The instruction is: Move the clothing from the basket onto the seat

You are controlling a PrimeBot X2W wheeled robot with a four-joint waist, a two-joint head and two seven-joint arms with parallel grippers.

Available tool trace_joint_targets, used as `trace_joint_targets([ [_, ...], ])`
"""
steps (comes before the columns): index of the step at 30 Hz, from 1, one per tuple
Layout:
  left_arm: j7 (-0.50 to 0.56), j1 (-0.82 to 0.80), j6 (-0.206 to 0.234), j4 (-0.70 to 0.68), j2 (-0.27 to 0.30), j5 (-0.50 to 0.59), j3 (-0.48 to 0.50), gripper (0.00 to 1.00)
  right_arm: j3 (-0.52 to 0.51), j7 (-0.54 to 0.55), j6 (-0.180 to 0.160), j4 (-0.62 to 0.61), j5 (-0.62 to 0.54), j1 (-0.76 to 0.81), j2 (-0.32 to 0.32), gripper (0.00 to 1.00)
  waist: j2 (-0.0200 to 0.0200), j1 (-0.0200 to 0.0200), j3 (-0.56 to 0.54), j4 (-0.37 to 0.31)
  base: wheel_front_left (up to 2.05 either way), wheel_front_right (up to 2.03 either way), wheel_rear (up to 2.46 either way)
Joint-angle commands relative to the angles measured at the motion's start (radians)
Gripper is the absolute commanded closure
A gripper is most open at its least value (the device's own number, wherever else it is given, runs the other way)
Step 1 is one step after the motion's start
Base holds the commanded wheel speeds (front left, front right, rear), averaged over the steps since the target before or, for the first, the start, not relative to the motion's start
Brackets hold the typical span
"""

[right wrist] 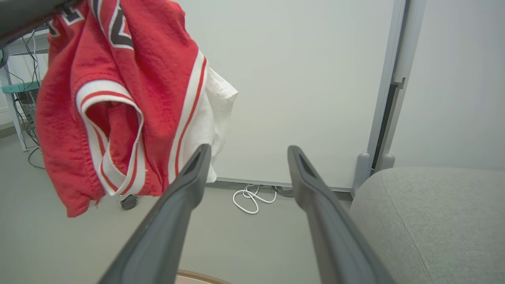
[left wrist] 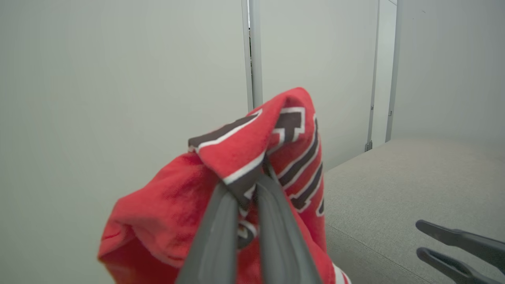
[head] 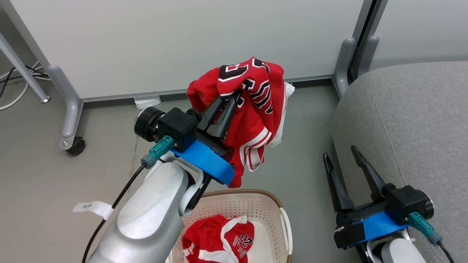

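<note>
Head view: the left pincer (head: 234, 96) is seen raised above the floor (head: 44, 175), its two dark fingers (head: 223, 119) pressed together on a fold of a red garment (head: 256, 117), which is held clear of the basket (head: 268, 210). The cloth is bunched around the fingertips, with black-and-white lettering turned upward and a white-striped hem hanging down beside the blue wrist bracket (head: 208, 160). It is suspended beyond the basket, in front of the pale partition panel (head: 182, 44), to the left of the seat (head: 409, 124) and apart from it. A second red garment (head: 219, 241), marked with the number 23, is left crumpled in the basket, partly hidden by the left forearm (head: 146, 219). The right pincer (head: 340, 152) is held low at the seat's edge, just right of the basket; its jaws are spread wide and nothing is gripped between them.

From the left wrist view, the closed pincer (left wrist: 252, 185) is shown clamped on the lettered fold, with the grey cushion lying beyond to the right and the right pincer (left wrist: 419, 238) open at the lower right corner.

From the right wrist view, the held garment (right wrist: 118, 98) is seen hanging at upper left with a white lining exposed, and a white cable (right wrist: 246, 197) is coiled on the floor at the panel's foot.
</note>
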Motion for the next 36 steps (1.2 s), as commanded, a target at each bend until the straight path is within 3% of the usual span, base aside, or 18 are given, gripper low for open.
trace_joint_targets([
  [1, -0.005, -0.018, -0.002, -0.002, 0.002, -0.003, -0.002, 1.0, 0.009, -0.004, 0.0, -0.01, 0.007, 0.005, 0.002, 0.0, -0.0001, 0.0001, 0.0, 0.001, 0.0, 0.0, 0.0],
  [19, -0.005, -0.04, -0.002, 0.002, -0.019, 0.009, -0.045, 1.0, 0.247, -0.004, 0.0, -0.028, 0.019, -0.159, -0.035, 0.0, -0.0001, 0.0001, 0.02, 0.015, 0.0, 0.0, 0.0],
  [36, -0.005, -0.065, -0.002, -0.014, -0.047, -0.012, -0.167, 1.0, 0.275, -0.004, 0.0, 0.144, -0.033, -0.322, -0.047, 0.0, -0.0001, 0.0001, 0.036, 0.05, 0.0, 0.0, 0.0],
])
